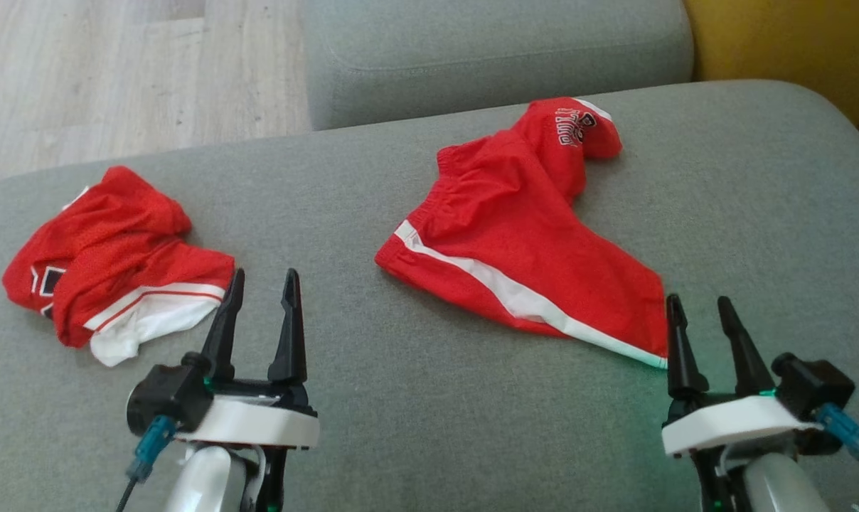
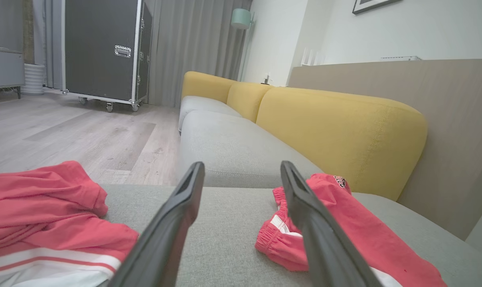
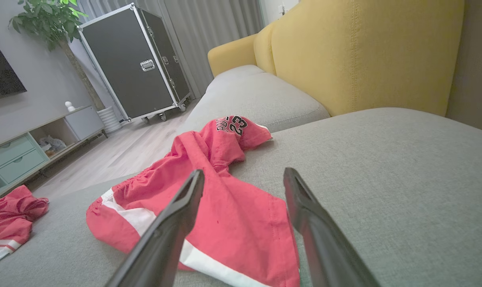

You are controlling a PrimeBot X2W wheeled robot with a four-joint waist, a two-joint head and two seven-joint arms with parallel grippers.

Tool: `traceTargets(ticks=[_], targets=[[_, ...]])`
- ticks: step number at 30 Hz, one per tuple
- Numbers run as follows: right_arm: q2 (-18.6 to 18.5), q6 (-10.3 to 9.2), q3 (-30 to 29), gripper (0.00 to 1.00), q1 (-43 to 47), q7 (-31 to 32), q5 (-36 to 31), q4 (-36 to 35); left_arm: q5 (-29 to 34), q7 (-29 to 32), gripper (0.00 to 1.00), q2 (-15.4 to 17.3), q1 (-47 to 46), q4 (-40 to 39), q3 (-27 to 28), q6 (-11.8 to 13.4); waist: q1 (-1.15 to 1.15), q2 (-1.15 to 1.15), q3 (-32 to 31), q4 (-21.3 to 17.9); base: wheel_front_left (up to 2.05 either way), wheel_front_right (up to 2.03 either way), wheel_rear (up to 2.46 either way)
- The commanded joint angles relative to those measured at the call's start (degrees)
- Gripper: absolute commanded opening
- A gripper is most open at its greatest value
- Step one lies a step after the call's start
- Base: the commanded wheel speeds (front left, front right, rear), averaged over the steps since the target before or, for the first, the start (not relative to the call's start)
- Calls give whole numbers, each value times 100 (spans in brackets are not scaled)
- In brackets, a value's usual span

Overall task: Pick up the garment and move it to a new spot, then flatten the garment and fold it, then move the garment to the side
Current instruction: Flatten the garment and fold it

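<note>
The shorts lie on the grey seat, their long axis running from far down to a near hem just beside the right gripper (the nearer arm, I'd say). It and the left gripper sit low, fingers forward, wide apart and empty. Another red garment lies bunched beside the left one.

Red garments: two, left garment, right garment.
End effectors: two, left end effector, right end effector, two dark fingers each.
Grey seat cushions: three, near cushion, middle cushion, far cushion.
Yellow back cushions: three.
Black wheeled case: one.
Potted plant: one.
Lamp: one.
Framed picture: one.
</note>
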Motion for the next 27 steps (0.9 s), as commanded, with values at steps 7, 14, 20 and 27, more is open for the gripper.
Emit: traceTargets(ticks=[7,14,20,27], targets=[[-8,22,110,100,-405,-61,-43,-336,248,-31,100,113,-562,196,69,-104,1,0,338,-201,0,0,0],[-8,22,177,100,-611,-61,-33,-336,233,754,100,633,-1780,1102,-924,-154,1,0,858,-419,0,0,0],[-8,22,223,100,-727,-61,23,-364,-303,1690,100,957,-2913,1739,-1815,-157,1,0,1190,-553,0,0,0],[-7,22,271,100,-857,-61,66,-409,-890,2277,100,1021,-3637,2399,-2391,-157,1,0,1489,-711,0,0,0]])
